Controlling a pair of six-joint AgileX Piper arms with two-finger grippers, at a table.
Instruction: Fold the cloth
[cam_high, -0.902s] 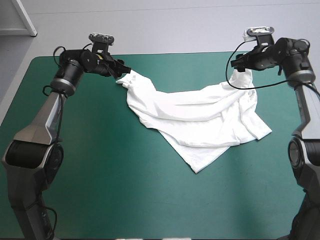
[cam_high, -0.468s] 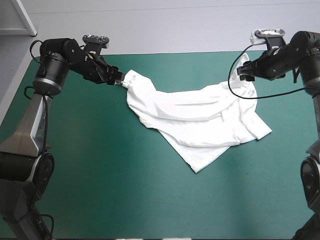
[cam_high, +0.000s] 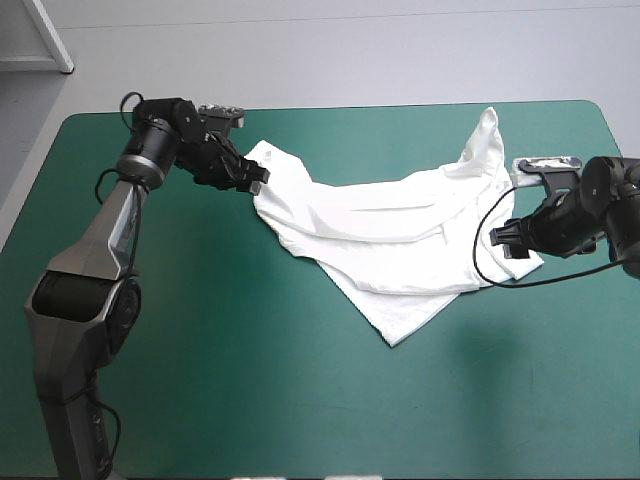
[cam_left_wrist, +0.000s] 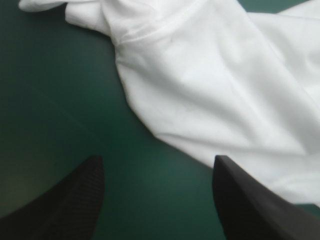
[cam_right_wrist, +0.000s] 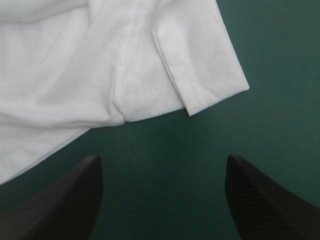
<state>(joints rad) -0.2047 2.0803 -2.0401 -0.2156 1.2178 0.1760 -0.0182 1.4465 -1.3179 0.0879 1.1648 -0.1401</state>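
The white T-shirt (cam_high: 390, 240) lies spread and wrinkled across the middle of the teal-green table, one corner pointing toward the near edge and a strip reaching to the far right. My left gripper (cam_high: 255, 182) hovers open at the shirt's far left corner; in the left wrist view the T-shirt (cam_left_wrist: 210, 75) lies just ahead of the left gripper (cam_left_wrist: 157, 200), nothing between the fingers. My right gripper (cam_high: 510, 240) stands open at the shirt's right sleeve. In the right wrist view that sleeve of the T-shirt (cam_right_wrist: 200, 70) lies ahead of the open right gripper (cam_right_wrist: 162, 200).
Bare teal-green cover (cam_high: 250, 380) stretches across the near half of the table. A white panel (cam_high: 35, 35) stands beyond the table's far left corner.
Both grippers let go of the shirt. The right one came down from the far right corner to the right sleeve, and the strip there still lies where it was. The left came down and toward the near edge.
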